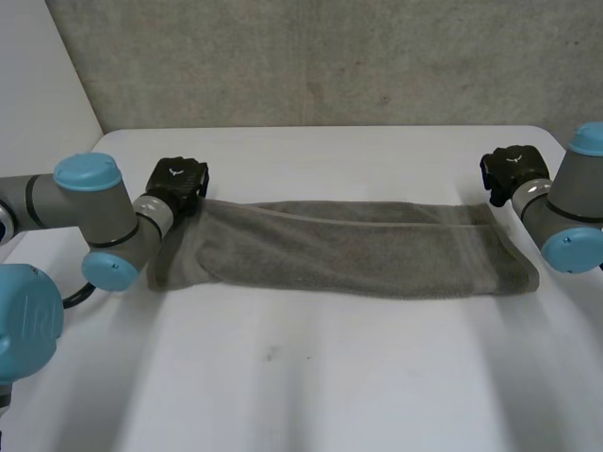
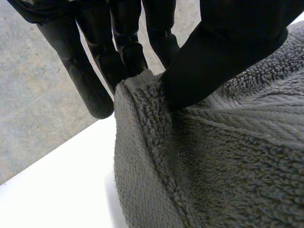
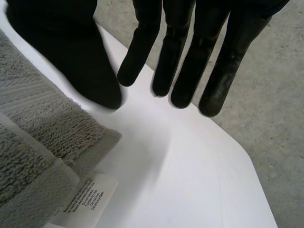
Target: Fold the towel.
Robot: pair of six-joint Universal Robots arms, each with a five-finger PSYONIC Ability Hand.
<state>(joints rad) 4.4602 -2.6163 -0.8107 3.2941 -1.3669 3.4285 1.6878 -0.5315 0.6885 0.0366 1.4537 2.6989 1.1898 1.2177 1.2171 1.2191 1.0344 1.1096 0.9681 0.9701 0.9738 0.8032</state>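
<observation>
Here, left robot hand (image 2: 223,52) pinches towel (image 2: 228,161) — corner.

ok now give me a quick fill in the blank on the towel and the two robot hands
1. The left robot hand pinches one end of the towel between its fingers and its ____.
2. The right robot hand is ____, fingers straight, holding nothing.
3. The towel lies as a long strip on the ____ table.
Missing words: thumb; open; white.
</observation>
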